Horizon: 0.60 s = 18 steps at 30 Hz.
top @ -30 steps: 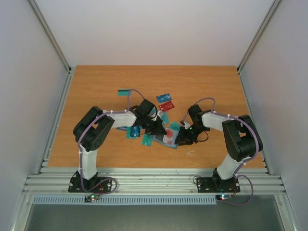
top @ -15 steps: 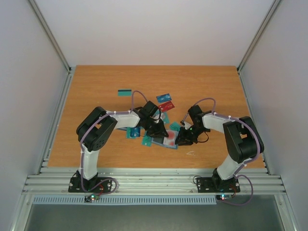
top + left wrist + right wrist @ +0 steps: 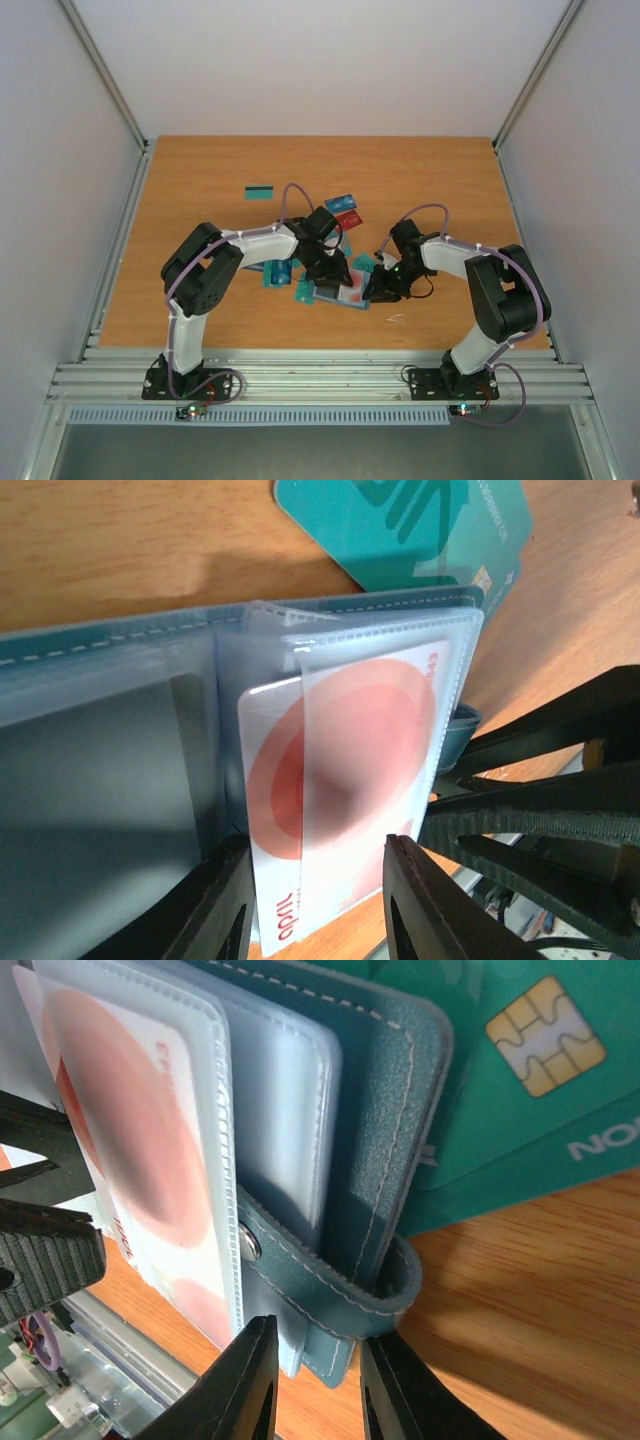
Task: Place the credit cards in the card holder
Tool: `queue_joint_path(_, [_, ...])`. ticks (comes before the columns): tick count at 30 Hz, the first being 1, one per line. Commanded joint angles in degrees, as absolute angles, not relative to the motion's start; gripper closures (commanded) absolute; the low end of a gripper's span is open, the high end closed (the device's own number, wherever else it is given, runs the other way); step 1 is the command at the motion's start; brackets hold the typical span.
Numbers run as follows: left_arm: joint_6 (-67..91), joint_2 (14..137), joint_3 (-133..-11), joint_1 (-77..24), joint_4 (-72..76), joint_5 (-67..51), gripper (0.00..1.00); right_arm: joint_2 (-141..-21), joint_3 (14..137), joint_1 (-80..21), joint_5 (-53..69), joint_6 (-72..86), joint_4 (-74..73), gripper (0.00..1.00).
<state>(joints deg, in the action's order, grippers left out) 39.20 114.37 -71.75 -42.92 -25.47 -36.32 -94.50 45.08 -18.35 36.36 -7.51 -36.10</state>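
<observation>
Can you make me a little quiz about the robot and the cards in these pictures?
1. True or false: the red card is slid into a clear sleeve of the card holder.
2. The right gripper is pinching: A the card holder, B a teal card, C nothing.
3. Fill in: the card with the gold chip is coloured ____.
Key: 1 true; 2 A; 3 teal.

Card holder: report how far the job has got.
Done: one red card is part-way into a clear sleeve of the open card holder. In hand: right gripper clamps the holder's cover; left gripper is open over that card. Left: loose cards lie on the table.
</observation>
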Motion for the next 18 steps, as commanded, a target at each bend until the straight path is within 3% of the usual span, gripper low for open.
queue_joint_path(1, [36.5, 116.3, -75.9, -43.7, -34.4, -33.3, 0.63, -95.7, 43.6, -18.6, 28.7, -7.2, -34.1, 0.74])
queue_joint_path(18, [26.8, 109.3, -81.7, -45.1, -49.6, -24.4, 0.37, -94.9, 43.3, -18.7, 28.6, -7.0, -34.7, 0.72])
